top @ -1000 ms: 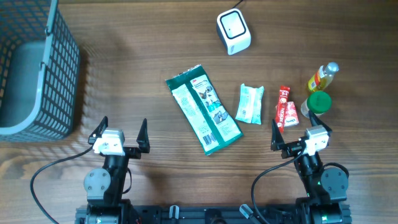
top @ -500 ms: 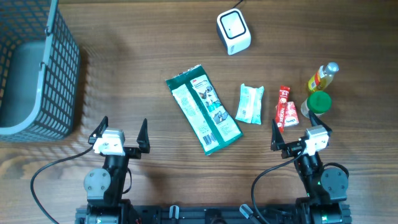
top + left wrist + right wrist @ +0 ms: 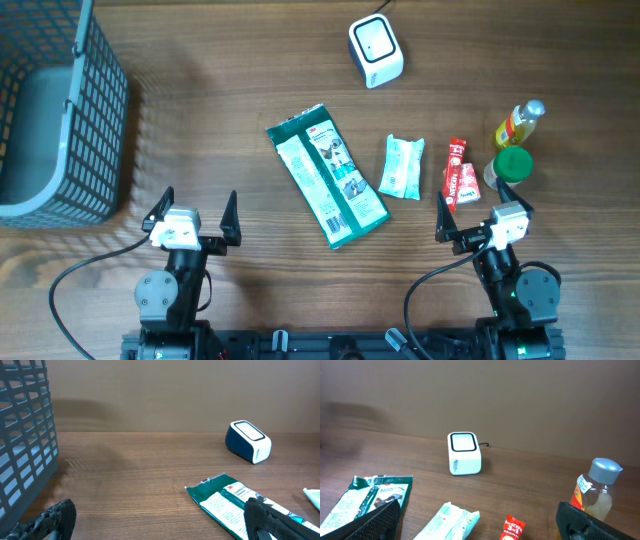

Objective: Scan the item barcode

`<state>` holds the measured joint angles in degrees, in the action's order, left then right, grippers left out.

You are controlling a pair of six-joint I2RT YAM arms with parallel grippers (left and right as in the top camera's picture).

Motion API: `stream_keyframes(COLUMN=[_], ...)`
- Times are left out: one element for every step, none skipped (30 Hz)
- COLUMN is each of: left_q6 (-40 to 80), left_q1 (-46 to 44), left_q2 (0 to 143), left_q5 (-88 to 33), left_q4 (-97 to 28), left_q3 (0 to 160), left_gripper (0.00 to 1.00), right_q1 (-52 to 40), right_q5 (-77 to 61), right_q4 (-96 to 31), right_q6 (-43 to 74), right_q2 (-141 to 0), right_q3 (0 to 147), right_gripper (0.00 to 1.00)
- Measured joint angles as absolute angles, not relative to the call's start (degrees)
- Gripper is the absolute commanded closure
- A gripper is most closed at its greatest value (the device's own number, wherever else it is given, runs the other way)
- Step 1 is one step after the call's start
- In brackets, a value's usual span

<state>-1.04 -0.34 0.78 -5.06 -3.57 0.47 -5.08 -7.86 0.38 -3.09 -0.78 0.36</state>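
Overhead, the green packet (image 3: 327, 175) lies flat mid-worktop (image 3: 230, 70), its long axis slanting far-left to near-right. The left claw (image 3: 197, 205) and right claw (image 3: 481, 210) gape wide, empty. In both wrist views the fingers are spread and touch nothing.

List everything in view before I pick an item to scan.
scanner: one, white and navy, far centre of table
green packet: one, dark green, table centre, flat
wipes pack: one, pale mint, right of green packet
red sachets: two, red, right of wipes pack
bottle: one, yellow with silver cap, far right
jar: one, green lid, just nearer than bottle
basket: one, blue-grey, far left
table: one, brown wood, beneath all
left claw: one, black, open and empty, near left
right claw: one, black, open and empty, near right
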Motion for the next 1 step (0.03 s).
stream_keyframes(left_q6=[-1.0], left_q1=[-0.3], left_q2=[0.8], left_q5=[-5.1], left_q4=[-3.6], left_q3=[0.5], left_gripper=[0.00], right_q1=[-5.1], right_q5=[-7.9], right_q4=[0.4], right_q6=[-3.1], right_q2=[-0.8], right_q3=[0.4], right_gripper=[0.00])
